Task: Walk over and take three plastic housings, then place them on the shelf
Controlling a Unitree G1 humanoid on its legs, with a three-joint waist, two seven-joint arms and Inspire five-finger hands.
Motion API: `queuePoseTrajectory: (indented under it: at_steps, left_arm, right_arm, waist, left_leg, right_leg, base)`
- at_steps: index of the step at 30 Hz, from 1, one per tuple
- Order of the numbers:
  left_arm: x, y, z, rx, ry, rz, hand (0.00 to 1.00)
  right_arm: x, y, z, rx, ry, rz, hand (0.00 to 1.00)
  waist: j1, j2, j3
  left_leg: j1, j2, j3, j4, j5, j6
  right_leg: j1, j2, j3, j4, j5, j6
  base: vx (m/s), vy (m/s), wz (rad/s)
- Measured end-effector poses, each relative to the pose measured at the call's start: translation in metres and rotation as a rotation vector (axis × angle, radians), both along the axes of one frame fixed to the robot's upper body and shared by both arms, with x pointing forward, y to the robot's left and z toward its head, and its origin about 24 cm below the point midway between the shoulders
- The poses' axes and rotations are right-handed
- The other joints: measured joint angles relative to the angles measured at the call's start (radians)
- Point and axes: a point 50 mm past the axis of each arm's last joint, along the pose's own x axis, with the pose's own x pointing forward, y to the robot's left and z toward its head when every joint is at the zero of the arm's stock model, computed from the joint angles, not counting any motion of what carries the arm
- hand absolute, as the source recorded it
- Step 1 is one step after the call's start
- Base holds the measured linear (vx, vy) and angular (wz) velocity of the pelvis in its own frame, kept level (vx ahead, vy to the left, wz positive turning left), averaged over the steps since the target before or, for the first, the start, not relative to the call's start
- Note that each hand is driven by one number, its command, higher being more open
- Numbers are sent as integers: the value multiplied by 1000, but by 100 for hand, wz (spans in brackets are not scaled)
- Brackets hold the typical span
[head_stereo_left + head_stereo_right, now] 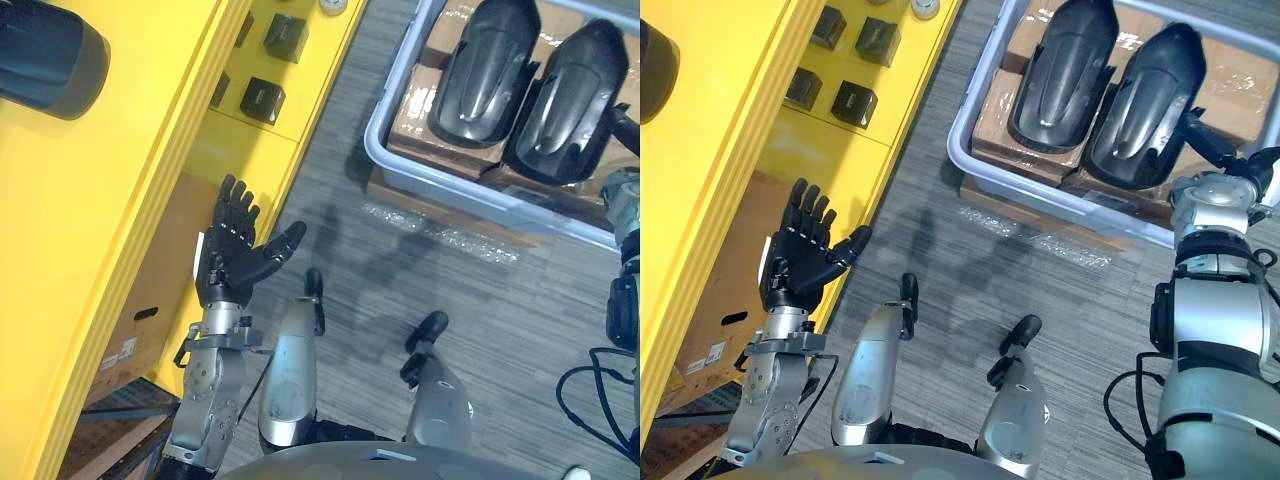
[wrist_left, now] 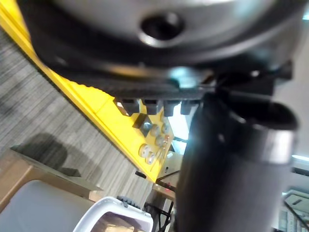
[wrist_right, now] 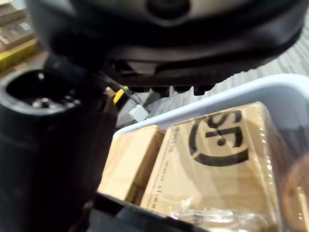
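A: Starting from the left?
B: Yellow shelf [image 1: 120, 250] runs up the left side, small black boxes [image 1: 262, 100] on its lower ledge. There's a dark rounded thing [image 1: 45, 50] on the top level. It could be a housing, can't confirm.
A: Left hand?
B: Left hand [image 1: 232, 262] is raised just beside the shelf front with its fingers [image 1: 238, 205] straight and spread, thumb out. It holds nothing.
A: Middle?
B: Bare grey floor [image 1: 420, 270].
A: Task objects?
B: Two black plastic housings sit in the pale bin [image 1: 1060, 198] to the right, on cardboard boxes [image 1: 995, 125]. The left housing [image 1: 1065, 70] and right housing [image 1: 1145, 105] lie side by side, nearly touching. Their long axes are parallel and run away from the robot, leaning slightly right.
A: Right hand?
B: Right hand [image 1: 1215, 148] is over the bin's right end, at the right housing's right edge. I can't tell if it touches, but it's open. The right wrist view shows the bin rim and boxes close in.
A: What does the next move turn on?
B: My read: the right hand is far nearer. The housing lies to its left, so it would take it across the narrow width. The left hand is well apart from both.
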Motion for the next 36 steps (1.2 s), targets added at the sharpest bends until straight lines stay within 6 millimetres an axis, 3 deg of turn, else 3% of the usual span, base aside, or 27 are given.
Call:
queuePoseTrajectory:
  at_steps: [7, 8, 12, 18, 25, 29, 32, 36]
  left_arm:
    - [5, -1, -7, -36, 32, -3, 100]
    - [5, 0, -6, -43, 30, -2, 100]
    - [5, 1, -6, -50, 21, 3, 100]
    - [5, 6, -5, -16, 17, -7, 100]
    - [5, 18, 0, 0, -15, 23, 100]
    - [2, 24, 14, -49, -75, 19, 100]
    - [-7, 30, 22, -60, -113, 36, 100]
    - [-20, 39, 30, -54, -141, 77, 100]
  right_arm:
    - [-9, -10, -6, 3, 112, 5, 100]
    - [-10, -12, -4, -9, 130, 13, 0]
    - [-18, -20, -4, -68, 281, 53, 0]
    - [-40, -43, 11, -206, 467, 9, 0]
    - [-45, -47, 11, -310, 616, 2, 0]
    - [-33, -38, 16, -414, 617, 62, 0]
    - [-14, -19, 23, -496, 562, 141, 0]
    - [6, 13, 29, -681, 519, 276, 0]
  waist:
    - [10, 33, 8]
    - [10, 33, 8]
    - [11, 37, 9]
    - [7, 38, 8]
    - [4, 38, 9]
    - [3, 34, 10]
    - [-8, 26, 12]
    - [-20, -22, 23]
  left_leg:
    - [-30, -13, 0, -7, 12, 10]
    - [-33, -14, -1, -7, 14, 11]
    - [-37, -22, -5, -22, 28, 12]
    - [-34, -25, -17, -53, 48, 6]
    - [1, -23, -15, -98, 78, -1]
    - [37, -23, -14, -149, 108, -7]
    - [69, -20, -13, -189, 132, -13]
    - [143, -18, -5, -256, 158, -24]
  right_leg:
    - [-44, -21, -7, 35, -4, -4]
    - [-47, -22, -8, 36, -4, -4]
    - [-51, -27, -17, 37, -7, -8]
    - [-52, -27, -37, 45, -15, -20]
    - [-45, -25, -39, 57, -23, -30]
    - [-37, -23, -41, 70, -34, -37]
    - [-23, -17, -41, 70, -36, -41]
    - [18, -11, -40, 69, -42, -45]
  base:
    - [-21, 13, 2]
    - [-39, 20, 5]
    - [-50, 7, 6]
    - [-38, -7, 6]
    - [-3, -3, 1]
    - [-29, -24, 3]
    - [-40, -38, 1]
    - [-11, -17, 0]
